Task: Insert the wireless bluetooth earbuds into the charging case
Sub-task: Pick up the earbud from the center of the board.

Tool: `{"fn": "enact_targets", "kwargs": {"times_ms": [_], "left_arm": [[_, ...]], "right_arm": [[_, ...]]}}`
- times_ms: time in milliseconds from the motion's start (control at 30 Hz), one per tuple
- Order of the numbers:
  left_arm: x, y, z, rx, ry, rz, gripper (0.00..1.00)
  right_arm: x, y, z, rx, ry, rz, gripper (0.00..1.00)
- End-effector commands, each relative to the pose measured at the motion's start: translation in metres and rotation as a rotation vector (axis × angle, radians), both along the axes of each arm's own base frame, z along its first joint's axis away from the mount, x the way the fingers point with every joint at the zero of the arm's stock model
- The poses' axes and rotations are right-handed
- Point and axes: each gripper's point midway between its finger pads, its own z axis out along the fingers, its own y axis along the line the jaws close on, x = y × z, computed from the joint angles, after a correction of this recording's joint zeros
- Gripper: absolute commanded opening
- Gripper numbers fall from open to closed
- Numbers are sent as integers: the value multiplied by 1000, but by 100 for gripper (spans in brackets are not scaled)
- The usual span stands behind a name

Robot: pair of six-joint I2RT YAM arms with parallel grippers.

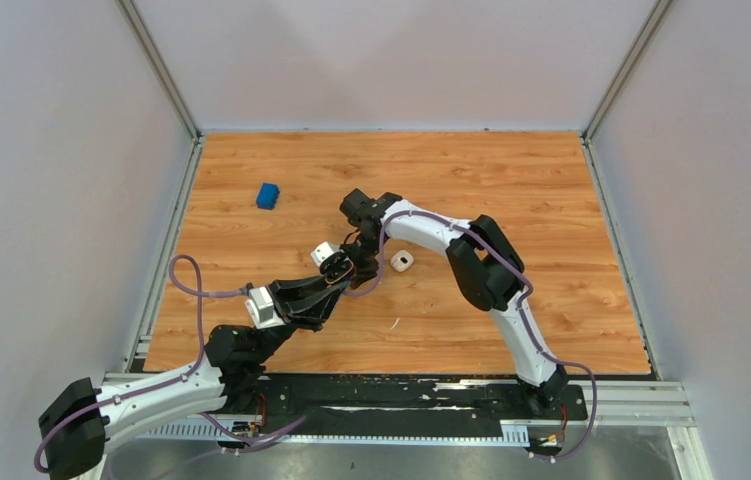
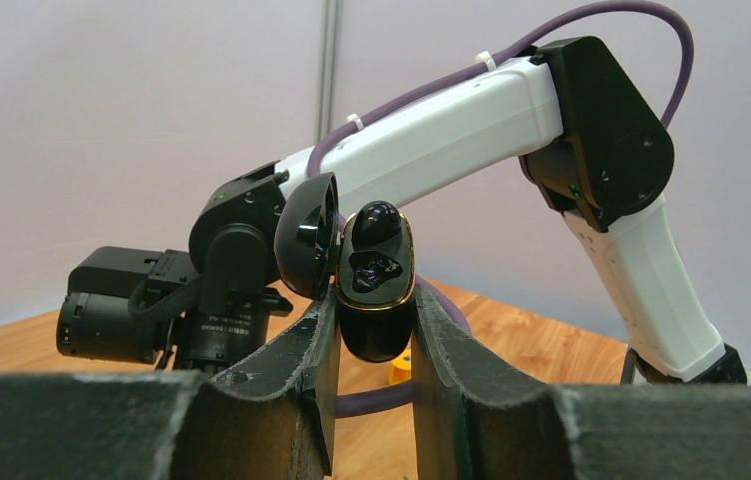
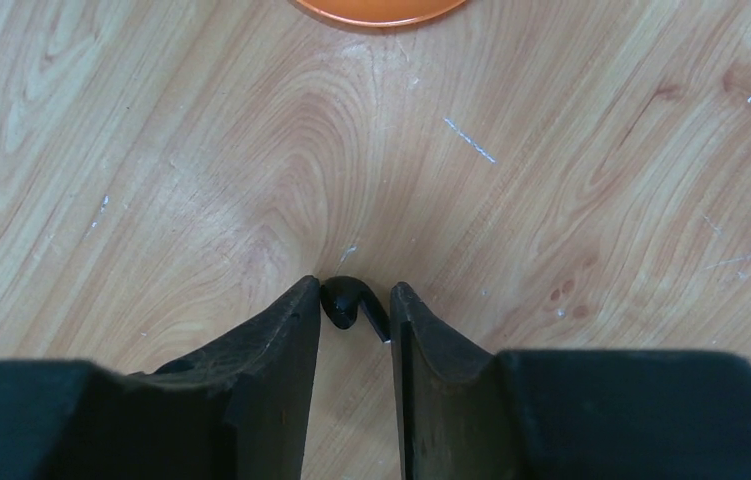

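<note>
the left hand [image 2: 373,300] is clamped on the open charging case [image 2: 376,280], its lid flipped back, with the right arm [image 2: 451,140] close behind it. the right hand [image 3: 355,288] is closing around a black earbud [image 3: 343,298] lying on the worktop [image 3: 151,150], an orange disc [image 3: 381,8] ahead. a white piece [image 1: 402,261] lies nearby and a blue block [image 1: 268,195] farther off.

Bright even overhead light, soft faint shadows, near black jaws blurred in both wrist views, table grain sharp
</note>
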Motion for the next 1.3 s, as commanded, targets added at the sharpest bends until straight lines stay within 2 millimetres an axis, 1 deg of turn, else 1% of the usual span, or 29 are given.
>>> {"fn": "enact_targets", "kwargs": {"times_ms": [0,100,233,300,367,433,533,633,767,867,1100,1200,1267], "left_arm": [[-1,0,-29,46,29,-4,0],[0,0,-29,50,29,-3,0],[0,-1,-29,55,30,-4,0],[0,-1,-29,55,30,-4,0],[0,-1,-29,54,28,-4,0],[0,0,-28,54,25,-1,0],[0,1,-28,53,22,3,0],[1,2,-27,52,17,12,0],[3,4,-29,58,18,28,0],[5,4,-31,69,21,43,0],[12,2,-42,108,40,72,0],[18,4,-47,127,52,107,0],[24,5,-53,145,69,137,0]], "right_arm": [[-14,-17,-33,-133,58,17,31],[-18,-22,-35,-182,99,-2,26],[-22,-27,-31,-224,144,-35,18],[-25,-29,-26,-220,169,-62,16],[-26,-29,-15,-200,189,-96,15],[-27,-29,-3,-173,231,-139,15],[-28,-32,20,-118,330,-201,15],[-24,-37,42,-53,441,-265,15],[-19,-48,74,62,621,-334,16],[-16,-59,97,147,715,-369,16],[-23,-77,138,268,809,-394,17],[-19,-88,166,344,838,-400,17],[-18,-96,189,413,851,-396,17]]}}
